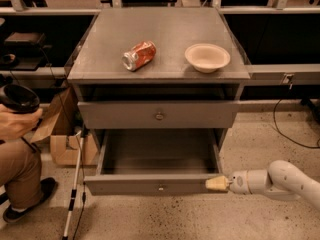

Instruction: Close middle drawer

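hand (217, 184) low at the right end of the front panel, looks touching (open or closed, can't tell) | middle drawer (150, 156) pulled way out under the desk (170, 29) | progress: closed a little, I'd say most of the push is to do

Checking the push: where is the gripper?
In the camera view's lower right, the gripper is at the front right corner of the open middle drawer.

gripper (216, 184) at right front corner of middle drawer (145, 185); can (138, 55) left of bowl (207, 57) on cabinet (170, 30)
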